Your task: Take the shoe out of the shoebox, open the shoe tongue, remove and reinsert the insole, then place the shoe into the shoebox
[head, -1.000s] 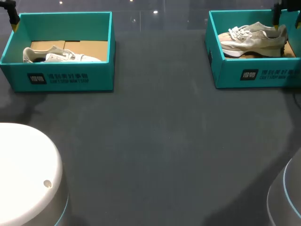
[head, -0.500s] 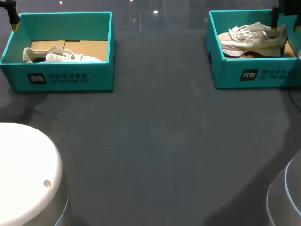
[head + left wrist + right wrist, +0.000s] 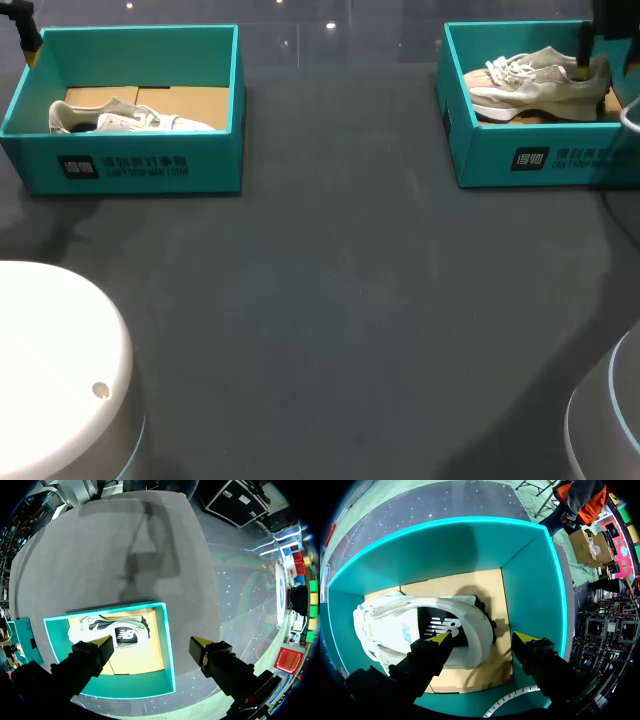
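The right gripper (image 3: 482, 639) hangs released over the right shoebox (image 3: 532, 585); its fingers straddle the heel of the shoe (image 3: 415, 625) lying sideways inside, likely lined up to lift it out. The left gripper (image 3: 151, 642), also released, hovers high above the left shoebox (image 3: 170, 655) and second shoe (image 3: 117, 630), probably kept clear.

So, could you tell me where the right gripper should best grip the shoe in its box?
Probably the heel collar, from above: the shoe lies with its opening facing up and heel under the right gripper, so one finger fits inside, one behind.
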{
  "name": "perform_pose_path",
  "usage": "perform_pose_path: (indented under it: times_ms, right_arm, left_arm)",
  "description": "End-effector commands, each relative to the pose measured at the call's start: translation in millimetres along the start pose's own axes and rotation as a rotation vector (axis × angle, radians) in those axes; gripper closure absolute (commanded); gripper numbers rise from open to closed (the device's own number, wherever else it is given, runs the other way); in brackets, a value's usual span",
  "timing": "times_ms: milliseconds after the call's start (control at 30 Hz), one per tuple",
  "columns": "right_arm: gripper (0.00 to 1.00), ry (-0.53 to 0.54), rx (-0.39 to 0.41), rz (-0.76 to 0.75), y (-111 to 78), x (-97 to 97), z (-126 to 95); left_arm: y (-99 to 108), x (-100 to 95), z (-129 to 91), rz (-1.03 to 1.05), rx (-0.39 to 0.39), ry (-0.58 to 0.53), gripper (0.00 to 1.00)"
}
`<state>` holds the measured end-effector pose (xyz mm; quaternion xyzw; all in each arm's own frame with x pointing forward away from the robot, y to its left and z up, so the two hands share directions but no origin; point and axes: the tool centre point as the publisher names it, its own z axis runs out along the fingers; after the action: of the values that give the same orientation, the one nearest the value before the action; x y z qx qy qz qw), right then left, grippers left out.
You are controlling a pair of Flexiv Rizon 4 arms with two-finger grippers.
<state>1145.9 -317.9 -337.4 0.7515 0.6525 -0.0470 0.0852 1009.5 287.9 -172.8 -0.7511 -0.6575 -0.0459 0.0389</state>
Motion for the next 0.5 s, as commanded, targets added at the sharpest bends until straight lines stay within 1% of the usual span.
perform_pose_path:
  times_ms: [33,267,433,500]
  right_arm:
    - [0.24,0.003,0.016,-0.002,7.6,0.7,6]
    - [0.25,0.021,0.027,-0.011,7.1,5.3,12]
    - [0.29,0.03,0.04,-0.017,4.5,9.1,19]
    - [0.29,0.04,0.043,-0.019,3.0,10.4,20]
  left_arm:
    - [-1,0.4,0,0.001,-0.002,0.001,0.0]
    - [-1,0.4,0,0.001,-0.002,0.001,0.0]
    - [-1,0.4,0,0.001,-0.002,0.001,0.0]
    - [-1,0.4,0,0.001,-0.002,0.001,0.0]
